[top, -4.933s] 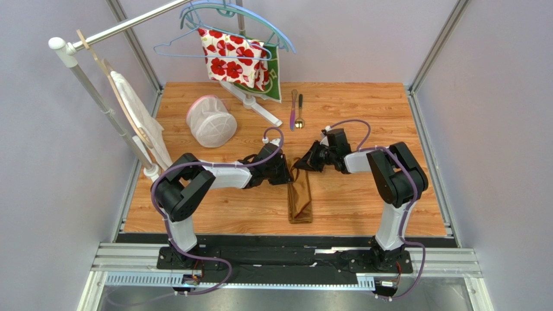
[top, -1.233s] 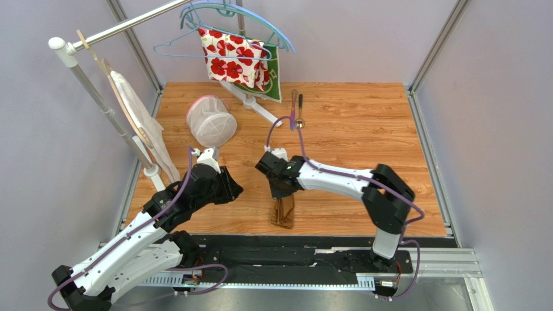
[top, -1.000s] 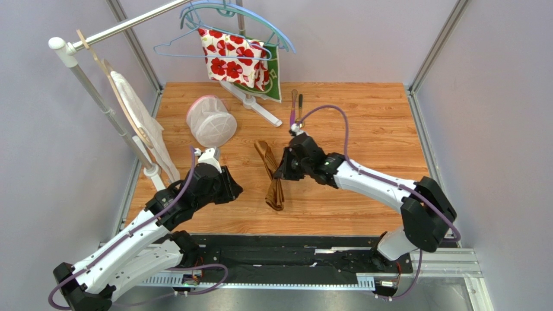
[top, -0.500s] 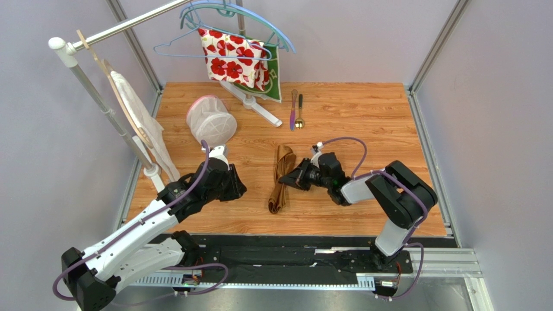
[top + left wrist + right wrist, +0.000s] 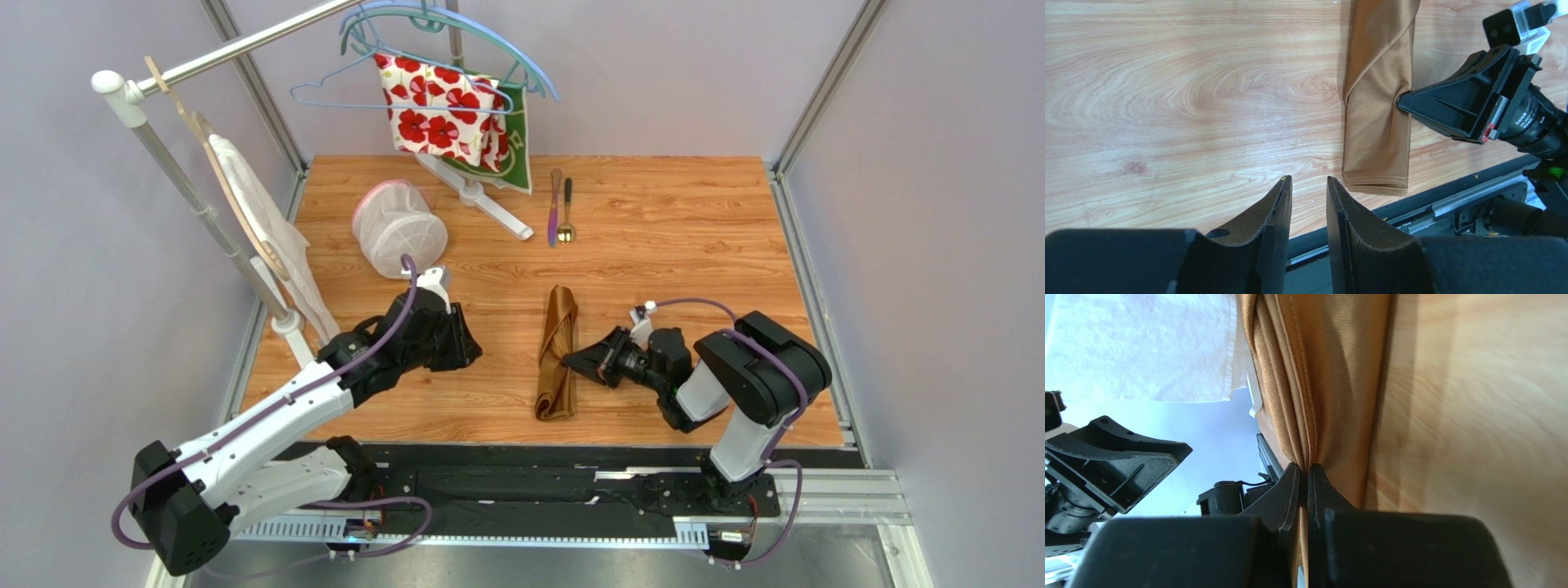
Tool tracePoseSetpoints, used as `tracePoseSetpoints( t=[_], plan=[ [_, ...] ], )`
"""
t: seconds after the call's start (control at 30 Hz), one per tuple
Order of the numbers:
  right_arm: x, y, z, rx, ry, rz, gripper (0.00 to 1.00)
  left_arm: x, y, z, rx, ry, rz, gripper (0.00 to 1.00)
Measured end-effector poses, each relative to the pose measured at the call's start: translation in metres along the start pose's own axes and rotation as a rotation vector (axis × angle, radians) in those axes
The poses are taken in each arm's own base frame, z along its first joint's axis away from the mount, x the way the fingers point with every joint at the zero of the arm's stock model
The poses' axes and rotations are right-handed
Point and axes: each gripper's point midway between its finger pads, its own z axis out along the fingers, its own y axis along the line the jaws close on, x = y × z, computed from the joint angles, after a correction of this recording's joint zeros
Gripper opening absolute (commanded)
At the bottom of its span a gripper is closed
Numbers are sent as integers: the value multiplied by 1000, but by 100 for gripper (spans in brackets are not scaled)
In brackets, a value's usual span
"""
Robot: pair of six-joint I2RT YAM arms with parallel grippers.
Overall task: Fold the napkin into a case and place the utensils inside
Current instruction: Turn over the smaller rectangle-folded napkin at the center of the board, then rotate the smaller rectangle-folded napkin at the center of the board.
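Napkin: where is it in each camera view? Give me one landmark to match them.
Top external: the napkin is a narrow folded strip just below centre.
Left wrist: the napkin is upper right, running down from the top edge.
Right wrist: the napkin fills top centre.
Shared landmark: the right gripper, shut on its long edge.

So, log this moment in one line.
napkin: folded narrow strip | right gripper: shut on napkin edge | left gripper: open, empty | utensils: side by side, outside napkin
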Motion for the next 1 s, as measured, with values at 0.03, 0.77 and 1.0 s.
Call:
tracePoseSetpoints(
  t=[0.03, 0.77, 1.0],
  plan=[
    [0, -3, -4, 3, -8, 9, 6, 0, -3, 2, 11, 4, 4, 36],
    [-61, 45, -78, 268, -232, -298, 63, 49, -75, 64, 278, 247, 131, 27],
    [-87, 54, -60, 432, -112, -413, 43, 80, -92, 80, 307, 317, 142, 23]
  ],
)
